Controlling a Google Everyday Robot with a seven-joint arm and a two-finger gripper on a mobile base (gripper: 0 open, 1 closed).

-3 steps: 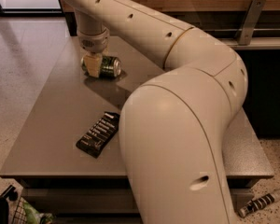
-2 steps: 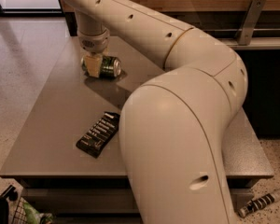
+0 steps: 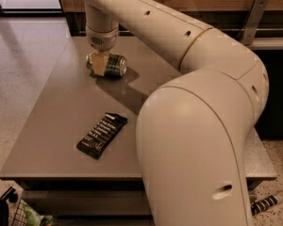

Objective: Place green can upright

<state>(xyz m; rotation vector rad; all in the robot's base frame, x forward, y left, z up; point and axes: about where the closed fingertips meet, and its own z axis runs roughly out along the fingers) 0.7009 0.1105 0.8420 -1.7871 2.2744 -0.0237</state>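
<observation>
Green can (image 3: 115, 65) lying on its side on grey table (image 3: 52, 126), jaws clamped across its middle, black packet (image 3: 102, 135) well apart.

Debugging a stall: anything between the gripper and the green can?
Nothing visible. The gripper is right at the green can, which lies on its side on the table. The black packet lies apart, toward the table's near edge.

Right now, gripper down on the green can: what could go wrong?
The green can lies on its side under the gripper; being round, it may roll or slip when tipped up.
It sits near the table's far left corner, so a loose can could go over the edge.
The arm hides much of the table's right side from the camera.
</observation>
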